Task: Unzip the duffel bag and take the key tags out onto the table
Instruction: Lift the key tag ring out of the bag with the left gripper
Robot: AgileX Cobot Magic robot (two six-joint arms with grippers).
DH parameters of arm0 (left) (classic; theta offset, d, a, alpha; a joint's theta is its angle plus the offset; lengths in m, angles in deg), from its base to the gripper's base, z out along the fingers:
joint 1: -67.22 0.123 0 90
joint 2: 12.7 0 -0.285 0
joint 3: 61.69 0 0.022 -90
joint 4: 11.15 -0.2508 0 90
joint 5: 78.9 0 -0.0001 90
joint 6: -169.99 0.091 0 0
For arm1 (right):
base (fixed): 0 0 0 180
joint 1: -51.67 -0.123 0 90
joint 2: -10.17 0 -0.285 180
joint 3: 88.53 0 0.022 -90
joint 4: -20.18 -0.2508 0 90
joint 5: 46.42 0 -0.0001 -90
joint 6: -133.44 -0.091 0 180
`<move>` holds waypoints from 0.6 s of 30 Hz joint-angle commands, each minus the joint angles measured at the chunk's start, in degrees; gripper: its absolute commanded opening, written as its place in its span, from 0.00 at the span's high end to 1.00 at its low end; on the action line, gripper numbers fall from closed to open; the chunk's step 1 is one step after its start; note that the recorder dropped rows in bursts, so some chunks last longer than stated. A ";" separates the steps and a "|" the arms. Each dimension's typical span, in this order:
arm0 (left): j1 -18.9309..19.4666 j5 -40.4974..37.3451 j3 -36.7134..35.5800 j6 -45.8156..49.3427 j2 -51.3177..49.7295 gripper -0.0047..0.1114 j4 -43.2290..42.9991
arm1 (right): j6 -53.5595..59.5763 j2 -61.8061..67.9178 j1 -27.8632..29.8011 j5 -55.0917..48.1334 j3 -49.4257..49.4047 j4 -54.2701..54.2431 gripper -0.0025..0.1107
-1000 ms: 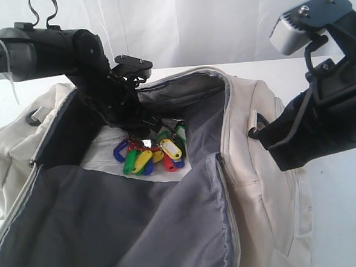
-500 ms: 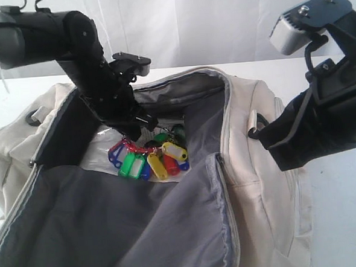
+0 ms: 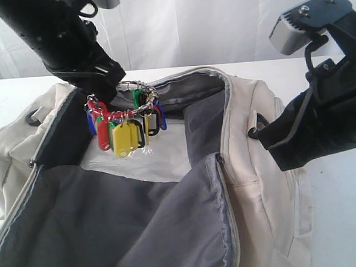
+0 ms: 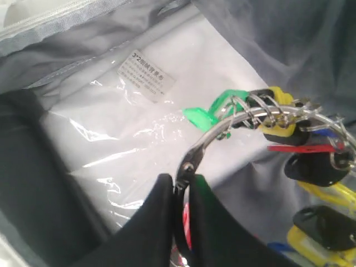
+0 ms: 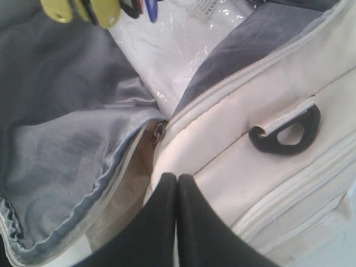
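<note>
Two black jaws of the left gripper (image 4: 182,183) are closed narrowly on the large metal ring (image 4: 222,125). From it hangs the bunch of red, blue, green, yellow and black plastic key tags (image 3: 124,121), held clear above the open mouth of the cream-white fabric duffel bag (image 3: 252,165), toward the far edge of the plain white table (image 3: 346,220). A glossy, clear-wrapped white packet (image 3: 149,162) is seen on the dark grey lining (image 3: 111,228) below. The jaws of the right gripper (image 5: 177,179) are pressed together with no gap, tips in the air above cream fabric beside the zipper (image 5: 158,132) and near a black D-ring (image 5: 286,133); no fabric is pinched. Bare tabletop lies open along the right edge.
</note>
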 commanded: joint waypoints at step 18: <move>-1.07 -12.14 0.40 -1.44 10.80 0.96 5.72 | -17.08 -7.15 -0.03 2.22 0.02 19.82 0.98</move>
